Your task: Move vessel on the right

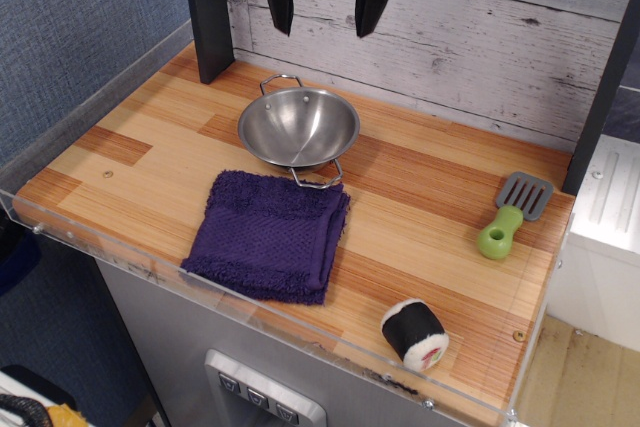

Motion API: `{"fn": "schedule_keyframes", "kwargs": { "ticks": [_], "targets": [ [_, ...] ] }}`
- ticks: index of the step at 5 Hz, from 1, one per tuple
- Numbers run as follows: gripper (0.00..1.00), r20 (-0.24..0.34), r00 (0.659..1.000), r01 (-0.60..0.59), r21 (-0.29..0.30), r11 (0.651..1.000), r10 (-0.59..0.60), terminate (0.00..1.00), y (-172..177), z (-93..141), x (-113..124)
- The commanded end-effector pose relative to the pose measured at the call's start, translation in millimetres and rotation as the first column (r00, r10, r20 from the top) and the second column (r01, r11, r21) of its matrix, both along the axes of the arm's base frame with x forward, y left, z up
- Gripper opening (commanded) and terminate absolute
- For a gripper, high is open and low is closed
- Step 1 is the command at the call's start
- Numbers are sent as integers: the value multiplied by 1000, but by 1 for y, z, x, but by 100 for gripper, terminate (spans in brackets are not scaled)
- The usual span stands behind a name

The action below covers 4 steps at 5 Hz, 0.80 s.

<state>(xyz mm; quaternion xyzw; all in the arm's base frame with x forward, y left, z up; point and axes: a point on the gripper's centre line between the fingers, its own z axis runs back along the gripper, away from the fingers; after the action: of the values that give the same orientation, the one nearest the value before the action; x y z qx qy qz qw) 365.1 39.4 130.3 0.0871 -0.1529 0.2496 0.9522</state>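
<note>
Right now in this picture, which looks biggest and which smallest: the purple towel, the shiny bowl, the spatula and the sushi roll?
1. Purple towel, biggest.
2. Shiny bowl, a little smaller, though it sits farther from the camera, so it is close.
3. Spatula and sushi roll: both small. The spatula is longer, the roll is fatter and nearer, so I won't rank them.

On the wooden desk [420,217]: one stainless-steel vessel [299,127] with two wire loop handles, one folded purple towel [270,235], one toy spatula [513,214] with a green handle and grey blade, and one toy sushi roll [414,334]. One black claw [326,11] with two fingers hangs above. That makes four loose items in all, one of each kind.
</note>
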Motion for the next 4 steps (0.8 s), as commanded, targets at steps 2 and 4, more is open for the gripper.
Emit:
{"fn": "schedule_keyframes", "kwargs": {
  "ticks": [2,4],
  "targets": [
    [100,-51,999,-7,48,999,9,0,-3,-28,-6],
    [100,-70,997,18,10,1000,-17,0,-15,-53,2]
  ]
}}
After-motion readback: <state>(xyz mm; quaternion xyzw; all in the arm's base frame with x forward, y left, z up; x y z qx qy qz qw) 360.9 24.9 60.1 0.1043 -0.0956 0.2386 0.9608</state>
